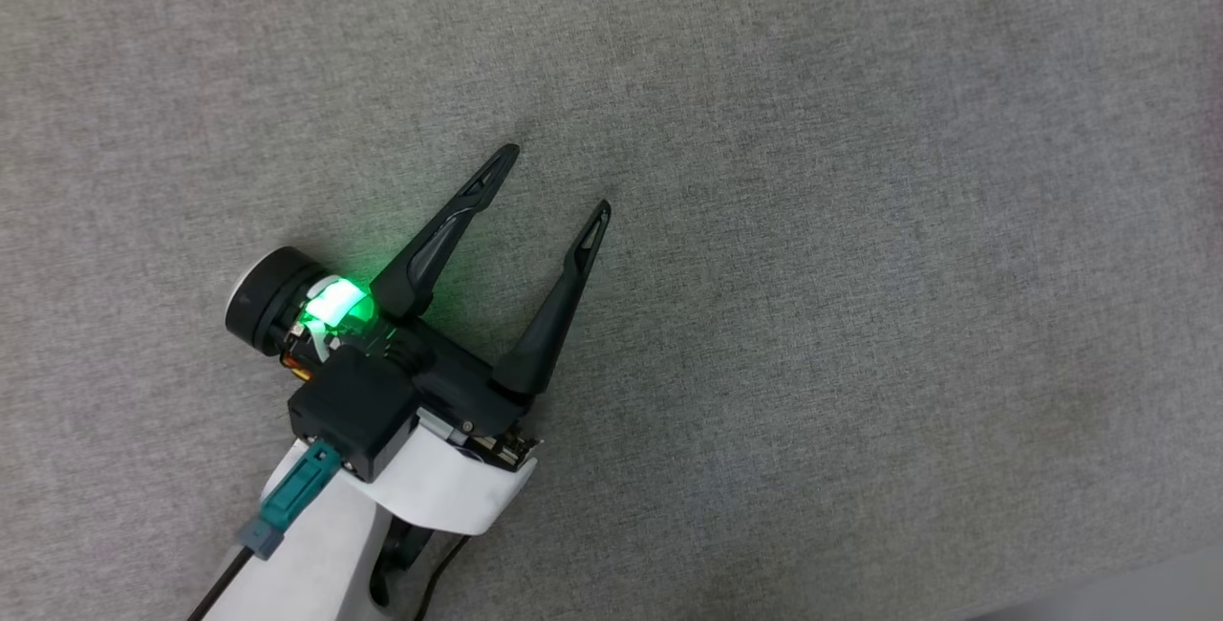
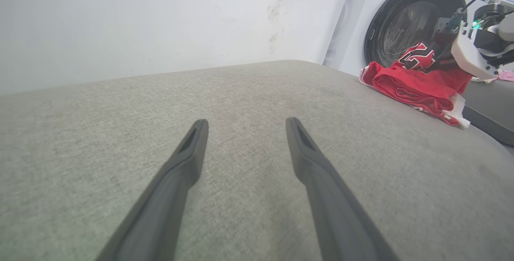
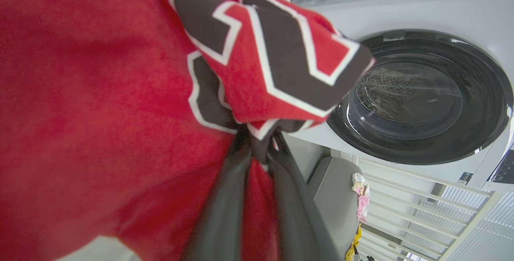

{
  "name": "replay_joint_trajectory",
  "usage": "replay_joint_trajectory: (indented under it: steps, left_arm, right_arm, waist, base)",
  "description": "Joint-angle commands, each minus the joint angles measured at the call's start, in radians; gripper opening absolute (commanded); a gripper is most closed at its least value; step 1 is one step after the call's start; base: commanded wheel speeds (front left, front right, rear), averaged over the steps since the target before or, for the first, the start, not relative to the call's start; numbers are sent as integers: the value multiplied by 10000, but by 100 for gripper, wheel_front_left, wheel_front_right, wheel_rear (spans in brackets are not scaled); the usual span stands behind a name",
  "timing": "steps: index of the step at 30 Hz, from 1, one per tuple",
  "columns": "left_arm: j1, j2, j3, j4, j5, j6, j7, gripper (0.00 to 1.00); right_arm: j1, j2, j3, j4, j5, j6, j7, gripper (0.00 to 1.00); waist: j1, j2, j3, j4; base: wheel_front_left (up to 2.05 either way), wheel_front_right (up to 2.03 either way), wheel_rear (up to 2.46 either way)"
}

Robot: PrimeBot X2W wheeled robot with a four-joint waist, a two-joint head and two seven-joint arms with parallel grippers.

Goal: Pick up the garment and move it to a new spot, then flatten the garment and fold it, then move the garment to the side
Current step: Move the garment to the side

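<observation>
Soft, even light falls on the grey fabric surface point(image 1: 860, 220), with only faint shadow beneath the left end effector point(image 1: 554, 182), whose wrist lamp point(image 1: 334, 308) throws a green glow. Both wide-angle wrist views bow at the edges; the red garment point(image 3: 80, 112) blurs close against the lens

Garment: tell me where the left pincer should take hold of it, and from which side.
The garment lies bunched at the edge of the grey cushion, with the right pincer shut on its lettered part. I'd have the open left pincer take the free red fold at the heap's nearest end, coming low across the bare cushion: that end faces it, unobstructed.
</observation>
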Motion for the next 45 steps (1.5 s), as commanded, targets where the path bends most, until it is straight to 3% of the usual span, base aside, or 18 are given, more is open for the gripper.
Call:
replay_joint_trajectory:
  steps: [1, 13, 22, 30, 39, 45]
  left_arm:
    - [47, 131, 98, 254, -28, 35, 55, 100]
    - [902, -613, 776, 279, 82, 27, 21, 100]
    - [2245, -1354, 2652, 712, 262, 262, 21, 100]
    - [3014, -1711, 4210, 677, 75, 202, 21, 100]
    - [3649, -1888, 4725, 961, 179, 97, 21, 100]
    - [4006, -2063, 4805, 1126, 224, 74, 21, 100]
  right_arm:
    - [-166, 82, -107, 55, -61, -18, -8, 100]
    - [-401, 1326, -854, -809, -518, -18, -936, 100]
    - [652, 2676, -326, -2452, -299, -18, -1828, 100]
    - [2319, 4868, -1231, -3941, 1056, -17, -2789, 100]
    - [4600, 7295, -1797, -4852, 1419, -14, -3813, 100]
    - [5766, 8171, -1964, -4985, 1533, -14, -4396, 100]
  waist:
    - [-1, 0, -73, 53]
    - [-1, 0, -2347, 545]
    - [-1, 0, -4404, 1096]
    - [-1, 0, -5380, 1678]
    - [-1, 0, -6093, 2061]
    - [-1, 0, -6320, 2130]
  base:
    - [0, 0, 0]
    - [0, 0, 0]
    - [0, 0, 0]
    - [0, 0, 0]
    - [0, 0, 0]
    - [0, 0, 0]
